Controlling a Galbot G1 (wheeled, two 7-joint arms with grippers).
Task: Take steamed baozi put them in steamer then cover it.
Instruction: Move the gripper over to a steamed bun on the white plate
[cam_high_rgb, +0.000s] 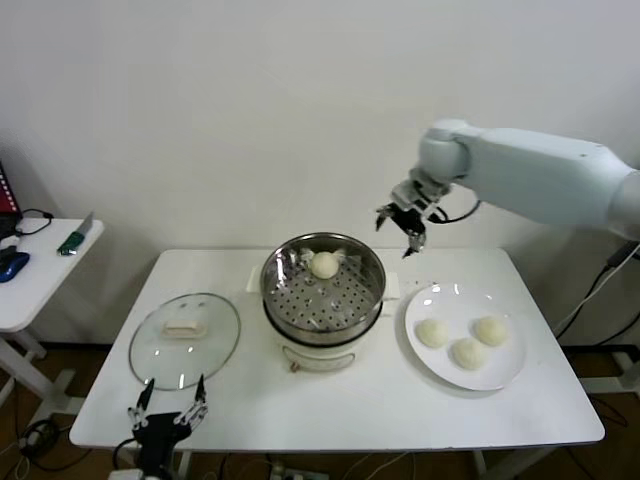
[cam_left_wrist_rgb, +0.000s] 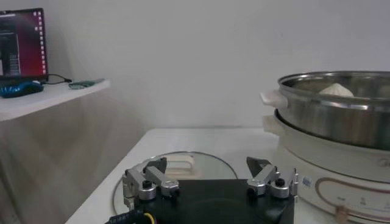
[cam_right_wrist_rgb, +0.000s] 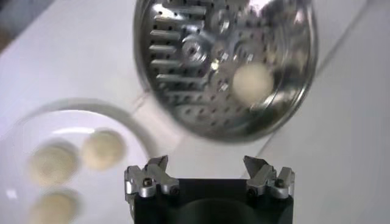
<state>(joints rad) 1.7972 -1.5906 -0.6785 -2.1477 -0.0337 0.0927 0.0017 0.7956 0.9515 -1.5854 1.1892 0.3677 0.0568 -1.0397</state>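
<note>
With one bun (cam_high_rgb: 324, 265) in the steamer (cam_high_rgb: 372, 290), I swing the empty, wide-open right claw (cam_high_rgb: 404, 224) right to the plate (cam_high_rgb: 440, 366), still high and not yet over a bun (cam_high_rgb: 432, 333); left claw (cam_high_rgb: 168, 412) idles open by the lid (cam_high_rgb: 150, 355).

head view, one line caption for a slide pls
Open right gripper above table, one baozi in steamer, three on plate, lid aside.

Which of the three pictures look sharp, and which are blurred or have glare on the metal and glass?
Head view: sharp, with bright reflections on the steamer rim and faint glare on the glass cover. Left wrist view: clear, the steamer wall shiny. Right wrist view: smeared with blur, so the plate and the three baozi on it look soft, and so does the baozi in the steamer; only the right tool is crisp.
</note>
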